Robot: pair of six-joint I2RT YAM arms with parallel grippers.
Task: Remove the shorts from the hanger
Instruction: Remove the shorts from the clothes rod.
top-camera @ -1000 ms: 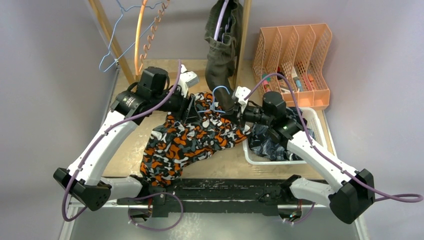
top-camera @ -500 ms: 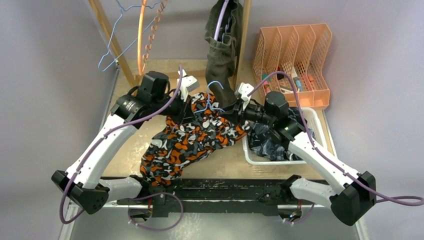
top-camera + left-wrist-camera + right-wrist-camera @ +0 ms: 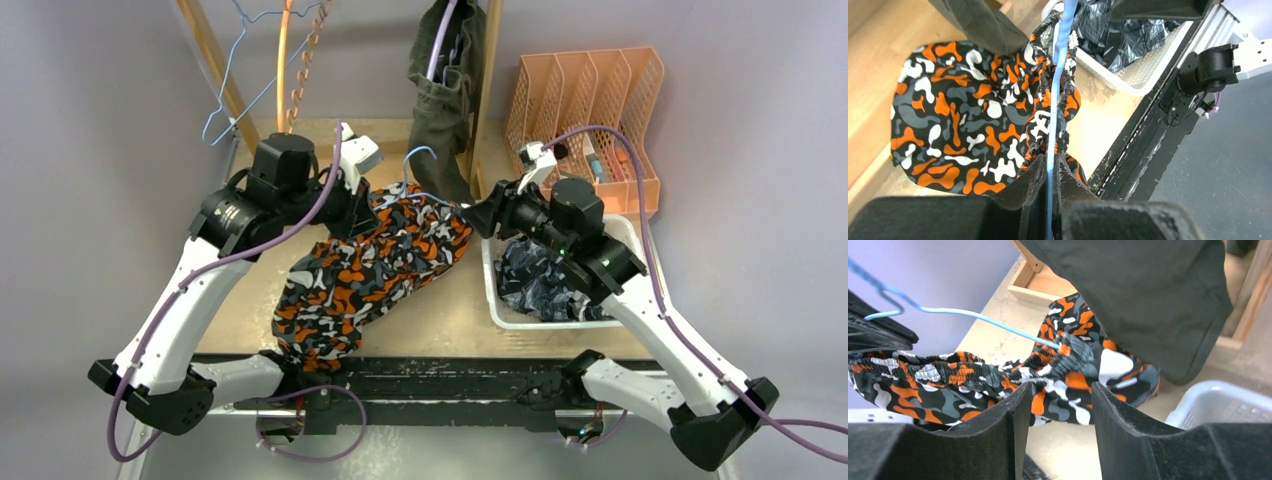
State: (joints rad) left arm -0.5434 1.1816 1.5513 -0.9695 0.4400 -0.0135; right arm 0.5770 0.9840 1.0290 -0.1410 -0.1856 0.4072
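table (image 3: 450,322): wood top, arms bolted at the near edge.
camo shorts (image 3: 365,275): orange-black-white, the largest item. they drape from centre-table height down toward the near-left, legs resting on the table. the elastic waistband is bunched along the blue wire hanger (image 3: 1057,95), so they are on the hanger, not off it.
olive-green shorts (image 3: 445,100): hang from the wooden rack (image 3: 487,80) at the back, lower end just behind the camo waistband.
white basket (image 3: 497,305): on the table's right side, holding the dark navy shorts (image 3: 535,280) with pale print.
orange file organizer (image 3: 590,95): back right, behind the basket.
left gripper (image 3: 1050,169): clenched on the hanger wire, which runs straight out between its fingers; camo waistband gathered right at the tips.
right gripper (image 3: 1060,390): jaws parted, nothing between them. it sits at the waistband's right end, above the basket's left edge. contact with the fabric: cannot tell.
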